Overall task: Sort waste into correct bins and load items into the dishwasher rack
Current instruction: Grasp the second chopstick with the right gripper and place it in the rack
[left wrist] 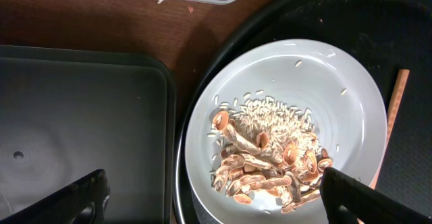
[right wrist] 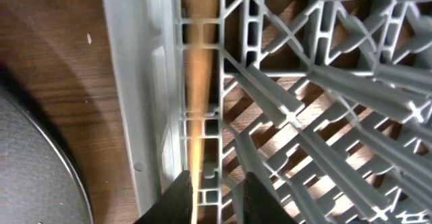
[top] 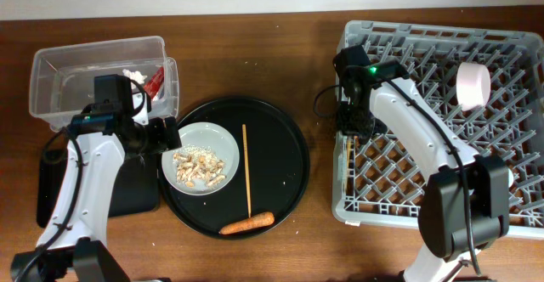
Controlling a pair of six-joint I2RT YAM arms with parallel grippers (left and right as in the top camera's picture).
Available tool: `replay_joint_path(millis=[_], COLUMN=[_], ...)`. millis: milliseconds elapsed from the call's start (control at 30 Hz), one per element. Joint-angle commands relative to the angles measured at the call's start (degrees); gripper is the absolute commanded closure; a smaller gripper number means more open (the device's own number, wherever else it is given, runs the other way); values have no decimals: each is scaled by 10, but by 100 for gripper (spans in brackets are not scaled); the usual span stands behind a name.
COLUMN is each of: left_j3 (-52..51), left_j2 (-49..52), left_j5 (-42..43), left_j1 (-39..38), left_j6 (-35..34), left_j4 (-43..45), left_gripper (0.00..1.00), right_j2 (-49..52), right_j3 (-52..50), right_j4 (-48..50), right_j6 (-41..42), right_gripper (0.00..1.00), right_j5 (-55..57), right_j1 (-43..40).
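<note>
The pale grey plate (top: 200, 157) with beige food bits (top: 197, 169) sits on the round black tray; it fills the left wrist view (left wrist: 337, 96). My left gripper (top: 163, 134) is open wide at the plate's left rim (left wrist: 216, 200). One chopstick (top: 246, 172) and the carrot piece (top: 247, 223) lie on the round tray. My right gripper (top: 348, 129) hangs over the rack's (top: 442, 172) left edge, slightly open (right wrist: 216, 187), a second chopstick (right wrist: 196, 96) against its left finger. The bowl (top: 473, 84) lies in the rack. The cup is in the rack too.
The clear tub (top: 85, 104) at the back left holds the red wrapper (top: 155, 80) and white tissue (top: 133, 76). The flat black tray (top: 136, 188) lies left of the round tray (top: 280, 146), under my left arm. Rice grains lie by the tub.
</note>
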Motion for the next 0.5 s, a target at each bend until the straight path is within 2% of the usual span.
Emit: replay_joint_path(millis=[0,133,233,467], left_j3=[2,2,2,2], left_j2=[-10,-10,-10,-10], left_j5=[6,6,7,7], left_j1=[2,2,2,2], left_j6=[-5,-5,-5,-5], left_j4=[-1,0,0,-1], left_gripper=[1,1,1,1], right_j2=[-17,-64,-74,32], right_j3=[17,81,94,85], right_j4=[-7,-17,9,61], right_j6=[-1,-1,-1,32], right_gripper=[65,61,60,55], right_j5=[-3,-19,-49,-71], right_j1=[-4,14,66,230])
